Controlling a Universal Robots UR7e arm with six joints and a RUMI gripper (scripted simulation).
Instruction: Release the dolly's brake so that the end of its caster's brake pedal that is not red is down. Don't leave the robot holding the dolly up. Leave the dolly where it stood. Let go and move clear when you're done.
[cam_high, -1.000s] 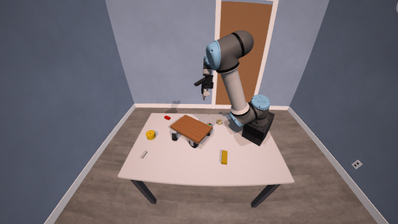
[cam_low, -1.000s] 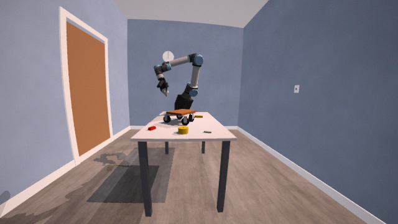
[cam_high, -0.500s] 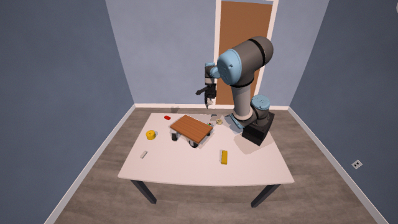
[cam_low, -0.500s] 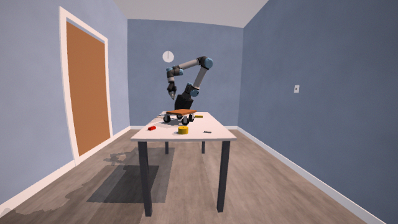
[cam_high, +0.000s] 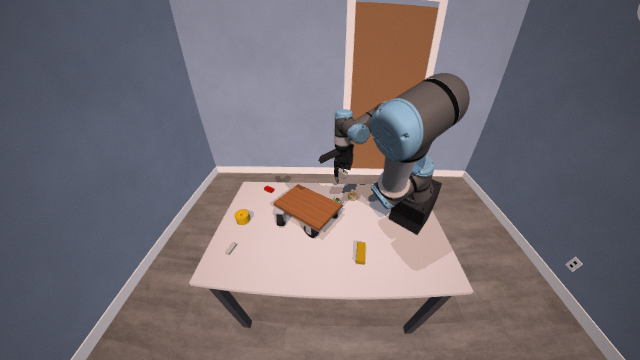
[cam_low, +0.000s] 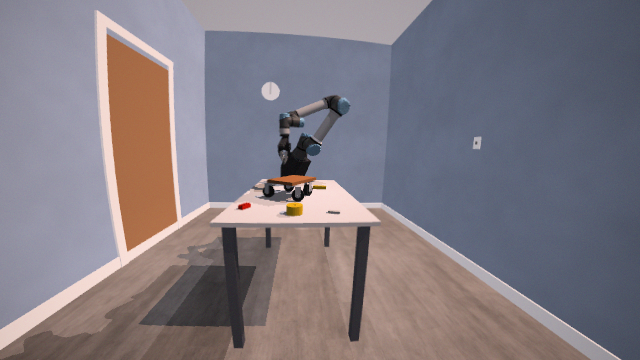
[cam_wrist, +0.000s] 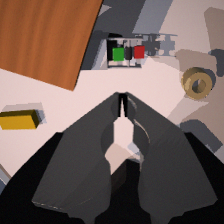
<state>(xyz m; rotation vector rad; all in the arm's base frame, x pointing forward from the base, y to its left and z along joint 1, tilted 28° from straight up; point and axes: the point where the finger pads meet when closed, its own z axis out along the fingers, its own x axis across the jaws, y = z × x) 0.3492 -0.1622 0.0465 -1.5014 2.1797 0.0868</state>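
Note:
The dolly (cam_high: 307, 206) has a brown wooden deck on black casters and stands on the white table; it also shows in the exterior view (cam_low: 290, 180) and at the top left of the wrist view (cam_wrist: 45, 37). The brake pedal sits on the caster at the deck's far right corner, with a green end (cam_wrist: 118, 53) and a red end (cam_wrist: 139, 52). Which end is down I cannot tell. My gripper (cam_wrist: 121, 94) is shut and empty, hanging above the table just short of the pedal. It also shows in the top view (cam_high: 340, 175).
On the table lie a tan tape roll (cam_wrist: 200, 84), a yellow block (cam_high: 360, 252), a yellow cylinder (cam_high: 242, 216), a small red piece (cam_high: 269, 189) and a small grey piece (cam_high: 230, 248). The robot base (cam_high: 415, 205) stands at the table's back right.

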